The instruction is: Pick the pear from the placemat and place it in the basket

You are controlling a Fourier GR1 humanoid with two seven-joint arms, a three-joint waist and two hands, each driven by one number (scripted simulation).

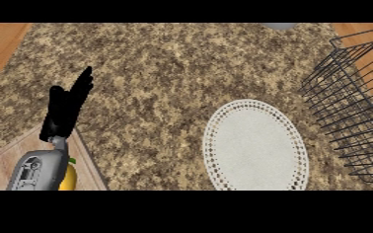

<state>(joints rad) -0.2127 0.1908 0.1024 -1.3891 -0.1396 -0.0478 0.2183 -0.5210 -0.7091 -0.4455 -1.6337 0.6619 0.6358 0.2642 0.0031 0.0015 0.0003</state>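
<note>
A white oval placemat (255, 145) with a lacy rim lies on the granite counter at lower centre right; nothing sits on it. The black wire basket (342, 103) stands at the right edge, partly cut off. My left hand (67, 106) shows at the left with straight fingers pointing up, holding nothing. A yellow fruit with a small green tip (69, 176), perhaps the pear, peeks out at the lower left, mostly hidden behind my grey left forearm. My right hand is out of sight.
The speckled granite counter (160, 69) fills most of the view. A wooden surface (15, 153) shows at the lower left and a wooden strip at the top left. A grey object (280, 25) is cut off at the top edge.
</note>
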